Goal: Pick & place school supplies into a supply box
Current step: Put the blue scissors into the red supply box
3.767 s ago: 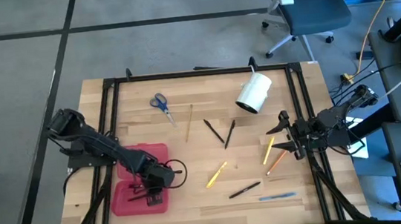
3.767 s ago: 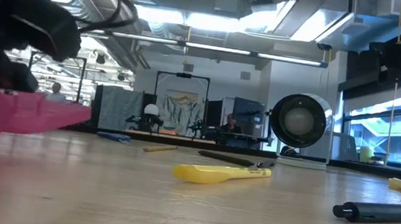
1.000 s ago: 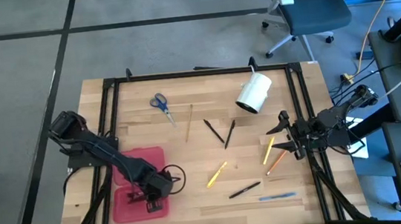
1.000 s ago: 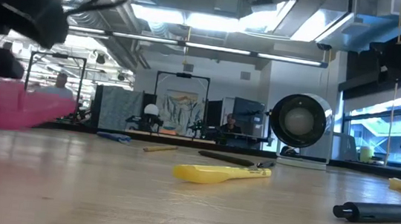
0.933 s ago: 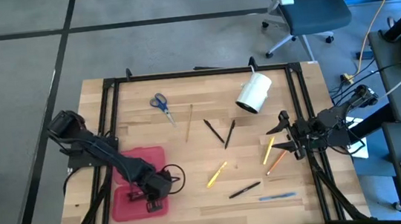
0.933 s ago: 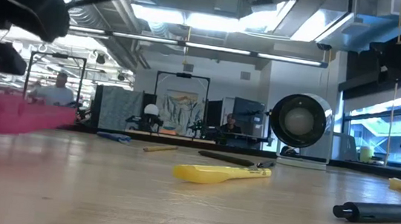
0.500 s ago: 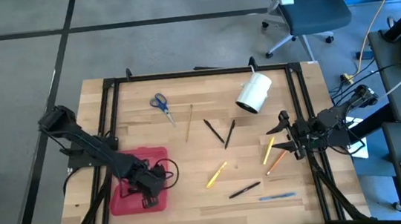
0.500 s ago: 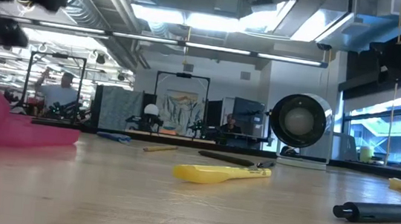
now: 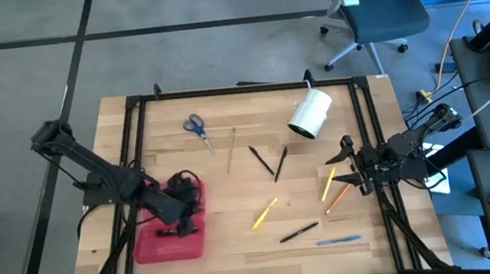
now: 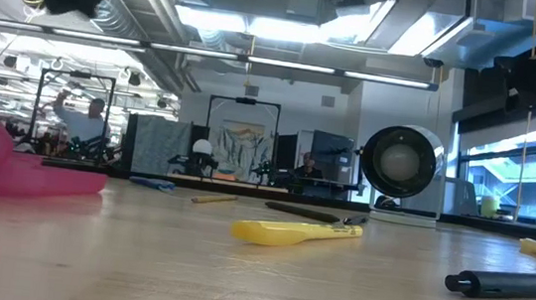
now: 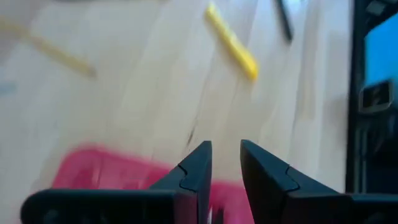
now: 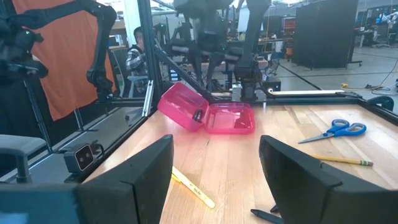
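My left gripper (image 9: 183, 218) hangs over the red pencil case (image 9: 169, 241), its jaws parted by a narrow gap with nothing between them. From the right wrist view, the case (image 12: 208, 113) lies open: one half flat on the table, the lid tilted up. A black marker already lies inside it.

So the job has barely begun — the box is ready, one marker packed. From the case, the scissors (image 9: 195, 127) lie at about one o'clock, a wooden pencil (image 9: 231, 149) beside them, and the yellow pen (image 9: 265, 212) at three o'clock. Two black pens (image 9: 270, 162), more yellow and orange ones, a black pen (image 9: 299, 233) and the blue one (image 9: 339, 239) lie farther right. My right gripper (image 9: 344, 168) waits wide open and empty at the table's right edge.
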You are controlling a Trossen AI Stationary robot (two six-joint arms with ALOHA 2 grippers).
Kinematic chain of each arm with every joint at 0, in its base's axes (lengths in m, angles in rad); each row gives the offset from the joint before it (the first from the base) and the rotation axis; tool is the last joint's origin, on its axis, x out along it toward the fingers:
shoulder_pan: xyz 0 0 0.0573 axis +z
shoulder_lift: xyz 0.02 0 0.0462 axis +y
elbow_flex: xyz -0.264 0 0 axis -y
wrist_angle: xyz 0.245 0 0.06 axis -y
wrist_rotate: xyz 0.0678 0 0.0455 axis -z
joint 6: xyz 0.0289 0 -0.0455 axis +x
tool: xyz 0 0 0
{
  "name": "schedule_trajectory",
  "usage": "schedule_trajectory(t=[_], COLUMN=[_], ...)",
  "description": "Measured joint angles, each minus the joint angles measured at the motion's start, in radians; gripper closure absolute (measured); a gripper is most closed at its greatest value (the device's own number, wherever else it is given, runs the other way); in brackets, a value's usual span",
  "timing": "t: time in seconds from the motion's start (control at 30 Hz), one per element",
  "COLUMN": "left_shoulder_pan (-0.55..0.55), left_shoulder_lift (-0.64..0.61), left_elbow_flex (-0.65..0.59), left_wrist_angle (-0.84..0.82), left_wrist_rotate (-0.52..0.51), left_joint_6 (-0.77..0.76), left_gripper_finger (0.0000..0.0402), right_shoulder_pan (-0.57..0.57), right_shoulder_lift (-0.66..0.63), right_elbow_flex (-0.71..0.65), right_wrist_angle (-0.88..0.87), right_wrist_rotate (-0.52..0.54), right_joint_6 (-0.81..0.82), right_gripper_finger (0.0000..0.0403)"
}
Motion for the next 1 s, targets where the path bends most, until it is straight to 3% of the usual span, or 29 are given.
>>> schedule_trajectory(t=[0.2, 0.4, 0.57, 0.63, 0.83, 1.0], left_shoulder_pan=[0.032, 0.114, 0.283, 0.358, 0.529, 0.598], left_shoulder_lift=[0.000, 0.000, 0.001, 0.001, 0.001, 0.001], left_elbow_flex=[0.000, 0.000, 0.000, 0.000, 0.000, 0.000], left_wrist_angle=[0.140, 0.155, 0.096, 0.071, 0.125, 0.182], left_wrist_rotate=[-0.027, -0.020, 0.174, 0.201, 0.137, 0.041], left_joint_6=[0.175, 0.314, 0.372, 0.413, 0.684, 0.751], left_gripper_finger=[0.0320, 0.0320, 0.0320, 0.0320, 0.0320, 0.0320], right_shoulder_pan=[0.000, 0.000, 0.000, 0.000, 0.000, 0.000], right_shoulder_lift=[0.000, 0.000, 0.000, 0.000, 0.000, 0.000], right_elbow_flex=[0.000, 0.000, 0.000, 0.000, 0.000, 0.000], right_wrist_angle=[0.000, 0.000, 0.000, 0.000, 0.000, 0.000], right_wrist_rotate=[0.000, 0.000, 0.000, 0.000, 0.000, 0.000], right_joint_6=[-0.002, -0.006, -0.008, -0.025, -0.029, -0.029], right_gripper_finger=[0.0161, 0.0161, 0.0161, 0.0161, 0.0161, 0.0161])
